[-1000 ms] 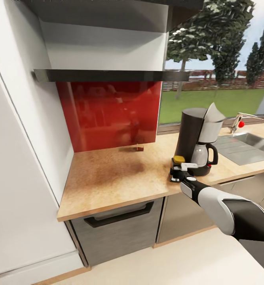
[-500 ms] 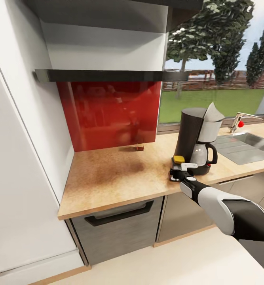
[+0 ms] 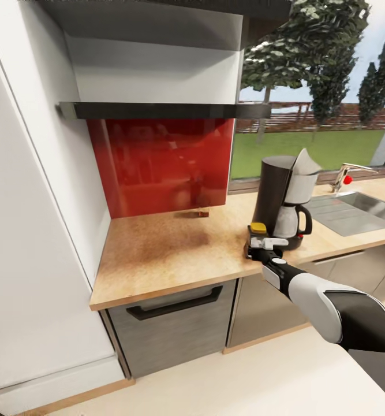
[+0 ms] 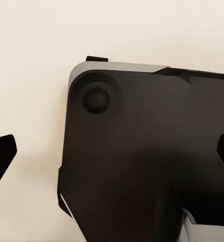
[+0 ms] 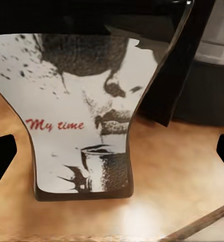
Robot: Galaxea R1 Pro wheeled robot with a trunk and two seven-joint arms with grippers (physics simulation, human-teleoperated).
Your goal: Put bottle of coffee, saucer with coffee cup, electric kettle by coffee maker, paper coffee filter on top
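My right gripper (image 3: 262, 247) is down at the kitchen countertop (image 3: 169, 248) with its fingers spread wide. In the right wrist view the two black fingertips (image 5: 2, 160) sit well out to either side of the bottle of coffee (image 5: 84, 116), with bare wood in the gaps, so I am around it but not clamped on it. The bottle stands upright on its own base just beside the coffee maker (image 3: 281, 193), on the side away from the sink (image 3: 354, 205), and its yellow cap (image 3: 258, 229) is about level with the machine's carafe. I judge it small, rigid and light. With its glossy dark body and slick paper label it could slip, and it might tip if nudged at the cap. The narrow waist in the middle of the label is where I would take hold, pads square on both sides and low enough that it cannot pivot. The cap is on and the body is too dark for me to see what is inside or how full it is. The coffee maker's carafe (image 3: 287, 221) sits in its bay under the housing, and I cannot tell whether it holds anything. The paper coffee filter (image 3: 305, 164) stands as a white cone on top of the coffee maker. It is thin and easily knocked, so my arm should stay low and clear of it. My left gripper (image 4: 112, 156) hangs apart from all this with its fingers spread and nothing between them, looking at a dark panel of my own body over the pale floor.
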